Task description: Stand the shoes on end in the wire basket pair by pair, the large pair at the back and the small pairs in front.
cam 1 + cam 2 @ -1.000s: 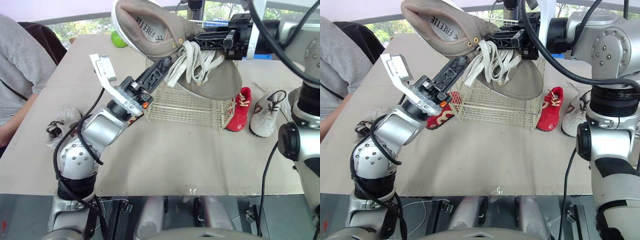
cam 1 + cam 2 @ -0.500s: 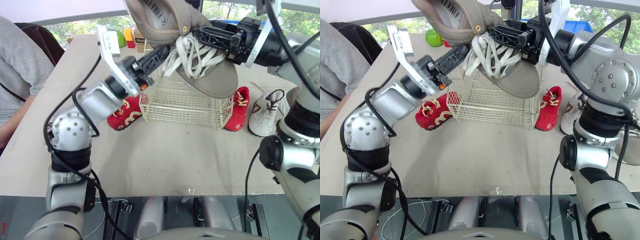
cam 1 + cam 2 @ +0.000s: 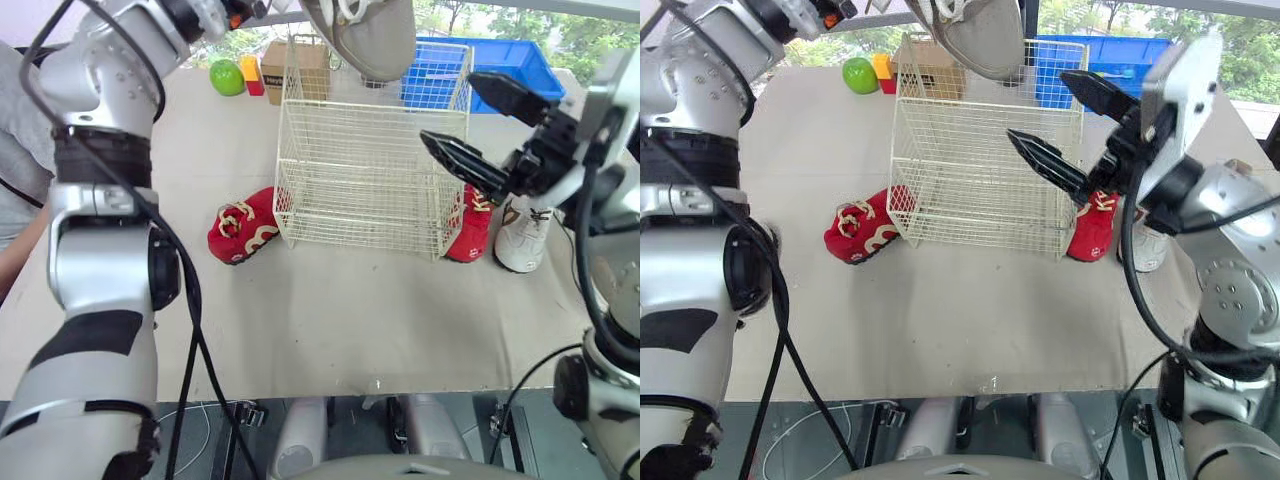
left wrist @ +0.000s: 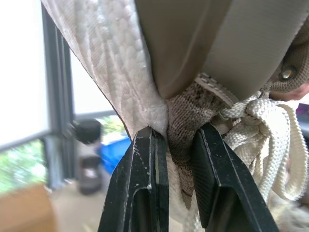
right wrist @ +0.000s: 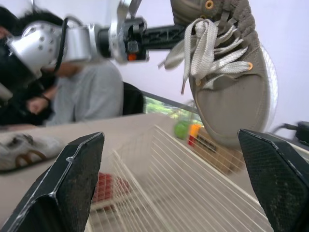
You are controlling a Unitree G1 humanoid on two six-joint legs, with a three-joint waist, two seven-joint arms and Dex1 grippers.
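A large taupe shoe with white laces hangs toe-down above the back of the wire basket. My left gripper is shut on the shoe's collar beside the laces; its arm reaches up at the far left. The right gripper stands wide open to the right of the basket, a little below the shoe and apart from it. In the right wrist view the shoe hangs ahead between the spread fingers. One red shoe lies at the basket's left, another at its right, next to a white shoe.
A green ball, a cardboard box and a blue bin stand behind the basket. A person in a grey shirt sits at the table's left side. A small grey shoe lies near that side.
My right gripper has opened, let go of the taupe shoe and drawn back to the right. The left gripper shut on the shoe and lifted it higher, now toe-down.
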